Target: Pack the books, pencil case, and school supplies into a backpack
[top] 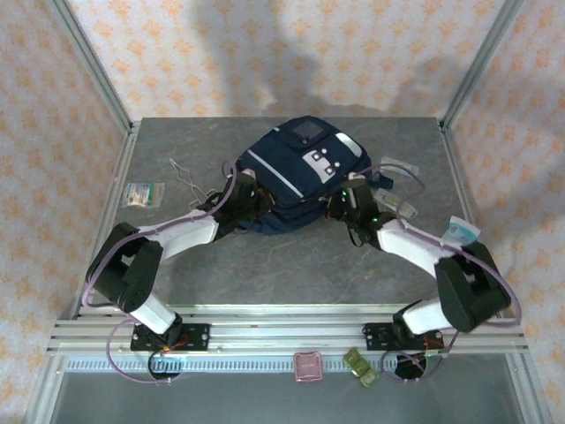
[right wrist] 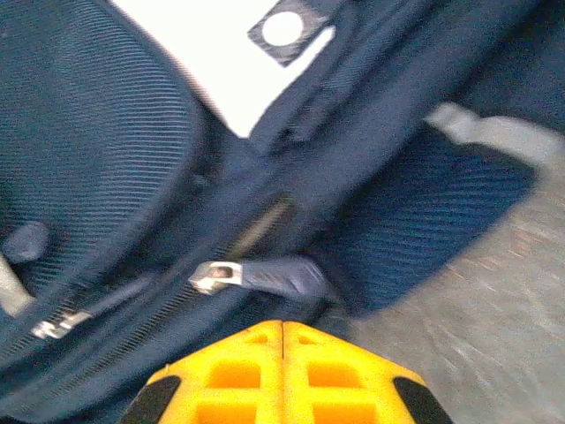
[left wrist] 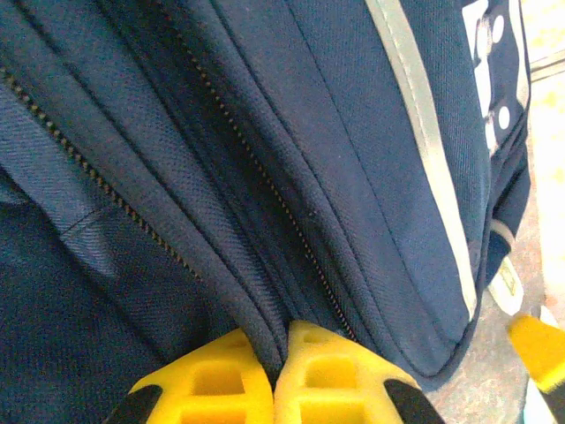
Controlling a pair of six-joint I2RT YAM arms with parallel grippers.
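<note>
Backpack [top: 296, 172] lies mid-desk [top: 291, 269], the white patches of its front pocket toward the upper right. 2 arms reach in from the lower corners of the top view and meet it, 1 on each side.

Left gripper [left wrist: 272, 389]: jaws together, yellow tips pressed into navy fabric beside a zip line. Cannot tell whether a fold is nipped between them.

Right gripper [right wrist: 282, 358]: jaws together, tips meeting flush. Zip pull [right wrist: 265, 276] sits just above them. This view is blurred.

Small tray-like item, pink, sits at bottom centre of the top view, below the arm bases.

Clear packets [top: 395, 172] and a white printed packet [top: 461, 232] lie right of the backpack. Greenish-white packet [top: 143, 193] and bent wire [top: 184, 175] lie to its left.
</note>
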